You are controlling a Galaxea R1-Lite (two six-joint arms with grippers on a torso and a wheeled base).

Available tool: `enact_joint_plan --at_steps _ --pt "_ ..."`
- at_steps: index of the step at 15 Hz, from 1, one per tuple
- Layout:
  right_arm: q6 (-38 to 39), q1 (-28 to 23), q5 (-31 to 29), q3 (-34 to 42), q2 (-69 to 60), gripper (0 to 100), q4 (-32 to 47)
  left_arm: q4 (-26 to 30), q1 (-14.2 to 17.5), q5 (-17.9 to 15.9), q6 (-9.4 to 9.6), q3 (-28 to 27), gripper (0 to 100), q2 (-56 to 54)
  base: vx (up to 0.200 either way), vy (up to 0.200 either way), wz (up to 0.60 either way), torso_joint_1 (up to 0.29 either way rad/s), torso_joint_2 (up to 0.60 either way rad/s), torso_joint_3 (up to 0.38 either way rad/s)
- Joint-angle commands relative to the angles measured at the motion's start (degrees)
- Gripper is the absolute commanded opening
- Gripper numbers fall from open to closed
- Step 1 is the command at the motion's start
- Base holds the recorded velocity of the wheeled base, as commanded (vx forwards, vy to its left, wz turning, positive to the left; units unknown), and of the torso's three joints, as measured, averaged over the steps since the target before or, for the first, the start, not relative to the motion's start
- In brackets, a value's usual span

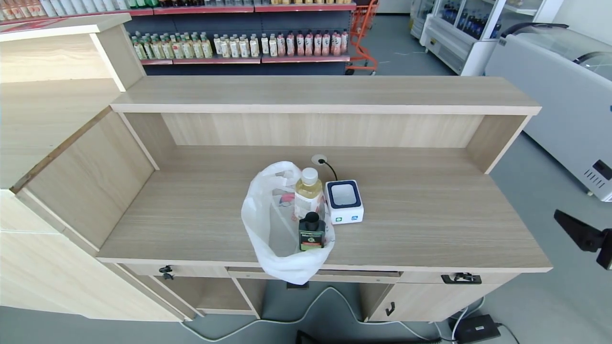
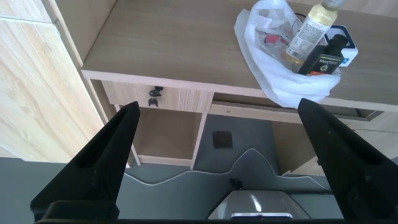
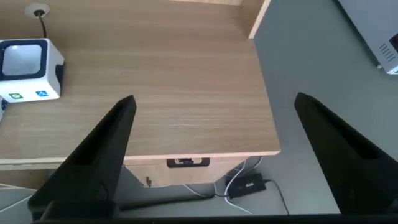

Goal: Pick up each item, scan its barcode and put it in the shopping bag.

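**Both grippers spread and empty, off the counter; bottles in the bag**

The left gripper has its fingers spread wide with nothing between them. It hangs off the front of the counter on the left side, over the floor, well apart from the goods. The right gripper is spread the same way and also empty, off the counter's front right corner.

The white shopping bag sits mid-counter at the front edge, mouth open, its lower part drooping over the edge. A pale bottle with a white cap stands upright in the bag at its far right side. A dark bottle with a black cap is in the bag just in front of it. A small red item lies deeper in the bag, possibly a packet; too small to tell.

The white scanner sits on the counter just beside the bag on the right. Its cable runs back to a hole in the countertop. Shelves of bottles stand behind the counter.
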Motion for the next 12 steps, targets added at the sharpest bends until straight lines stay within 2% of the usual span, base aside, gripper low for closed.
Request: enact_joint_plan --at_steps 1,3,4,6,7,8,10,12 --pt "2.98 0.36 -0.77 11.86 -15.12 100 0.50 0.00 0.00 -0.02 -0.02 0.01 100 0.00 0.000 0.000 0.00 0.000 0.00 0.000" --pt "4.30 3.61 -1.03 14.32 -24.00 100 2.96 0.00 0.00 -0.02 -0.02 0.01 100 0.00 0.000 0.000 0.00 0.000 0.00 0.000" --pt "6.05 6.95 -2.62 14.32 -32.96 100 13.33 0.00 0.00 -0.02 -0.02 0.01 100 0.00 0.000 0.000 0.00 0.000 0.00 0.000" --pt "6.32 10.38 -3.76 14.32 -41.67 100 24.14 0.00 0.00 -0.02 -0.02 0.01 100 0.00 0.000 0.000 0.00 0.000 0.00 0.000" --pt "6.32 10.99 -3.85 14.32 -44.30 100 26.96 0.00 0.00 -0.02 -0.02 0.01 100 0.00 0.000 0.000 0.00 0.000 0.00 0.000" --pt "6.32 11.26 -3.76 14.32 -48.96 100 33.64 0.00 0.00 -0.02 -0.02 0.01 100 0.00 0.000 0.000 0.00 0.000 0.00 0.000" --pt "6.85 10.03 -3.67 14.32 -55.02 100 40.14 0.00 0.00 -0.02 -0.02 0.01 100 0.00 0.000 0.000 0.00 0.000 0.00 0.000" --pt "7.90 10.20 -3.41 14.32 -59.07 100 42.34 0.00 0.00 -0.02 -0.02 0.01 100 0.00 0.000 0.000 0.00 0.000 0.00 0.000"
